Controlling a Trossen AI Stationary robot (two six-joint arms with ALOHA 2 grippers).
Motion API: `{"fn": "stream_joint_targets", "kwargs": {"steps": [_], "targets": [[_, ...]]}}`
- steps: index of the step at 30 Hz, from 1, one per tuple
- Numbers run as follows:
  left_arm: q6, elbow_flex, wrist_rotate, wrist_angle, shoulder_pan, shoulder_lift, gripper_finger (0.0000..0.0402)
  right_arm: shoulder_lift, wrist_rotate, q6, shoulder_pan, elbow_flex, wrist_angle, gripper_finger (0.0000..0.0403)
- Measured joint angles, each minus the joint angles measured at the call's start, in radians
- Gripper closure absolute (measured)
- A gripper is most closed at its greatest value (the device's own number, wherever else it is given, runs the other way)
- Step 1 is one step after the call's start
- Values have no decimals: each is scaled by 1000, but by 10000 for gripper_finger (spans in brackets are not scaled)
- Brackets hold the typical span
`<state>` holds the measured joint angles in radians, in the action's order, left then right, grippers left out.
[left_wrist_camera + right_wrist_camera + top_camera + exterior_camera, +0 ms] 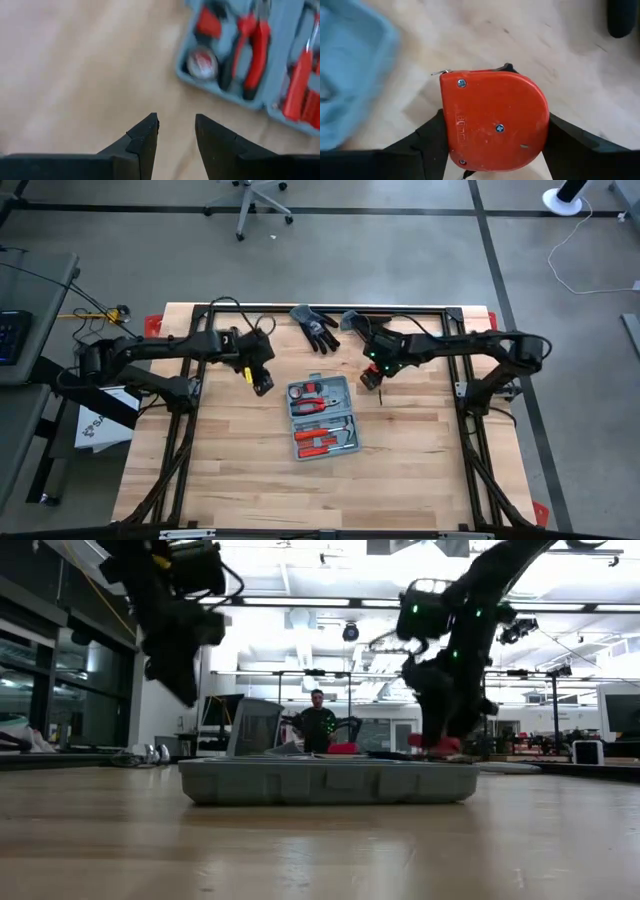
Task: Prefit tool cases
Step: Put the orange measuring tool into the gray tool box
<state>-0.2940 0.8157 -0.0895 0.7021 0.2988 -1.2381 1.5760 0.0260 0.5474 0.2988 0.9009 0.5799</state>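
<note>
Open tool case [322, 418] mid-surface [230, 470]; right gripper [495, 150], just beside its right edge, clamps red tape measure [492, 120], best lowered squarely into its moulded recess; left gripper [176, 131] empty, slightly parted.

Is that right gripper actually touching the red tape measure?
Touching. The right wrist view shows the tape measure clamped between the right gripper's fingers, pressed against both sides.

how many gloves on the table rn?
2, both dark, at the table's far edge: one glove behind the open case, the second glove just to its right, partly hidden by the right arm.
</note>
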Motion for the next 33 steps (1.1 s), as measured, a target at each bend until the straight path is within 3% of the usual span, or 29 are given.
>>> {"fn": "stream_joint_targets", "kwargs": {"steps": [4, 8, 16, 23, 28, 33], "targets": [[-126, -110, -38, -98, -76, 0, 275, -39, -7, 78, -50, 0, -16, 155], [-347, -218, -47, -262, -172, 0, 275, -46, -30, 133, -109, 0, -62, 155], [-828, -339, 154, -661, -385, -62, 275, -45, -57, 161, -199, 1, -145, 155], [-1028, -319, 135, -825, -537, -272, 275, -46, -84, 170, -249, 1, -129, 155], [-1132, -231, 196, -924, -605, -426, 275, -46, -104, 133, -293, 1, -128, 155], [-1094, -81, 215, -968, -605, -548, 275, -46, -108, 126, -301, 1, -113, 155]]}}
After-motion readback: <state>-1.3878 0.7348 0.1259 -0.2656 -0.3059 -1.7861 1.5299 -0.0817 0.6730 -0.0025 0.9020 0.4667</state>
